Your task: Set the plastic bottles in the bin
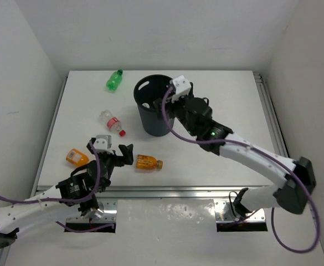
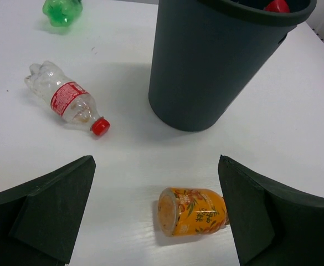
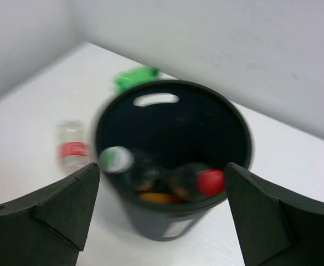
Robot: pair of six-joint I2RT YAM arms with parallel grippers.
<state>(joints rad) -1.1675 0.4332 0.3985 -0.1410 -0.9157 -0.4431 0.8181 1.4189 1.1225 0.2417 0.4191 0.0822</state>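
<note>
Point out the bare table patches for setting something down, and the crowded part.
The widest bare table lies between the bin and the right edge, beyond the right arm. A smaller strip runs from the right orange bottle to that arm. Crowded: the near left, with the clear bottle, the other orange bottle and the left hand.

Green bottle (image 1: 114,80): one lying out
Clear bottle (image 1: 112,123): one lying out
Orange bottles (image 1: 149,162) (image 1: 77,157): two lying out
Bin (image 1: 153,124): one standing
</note>
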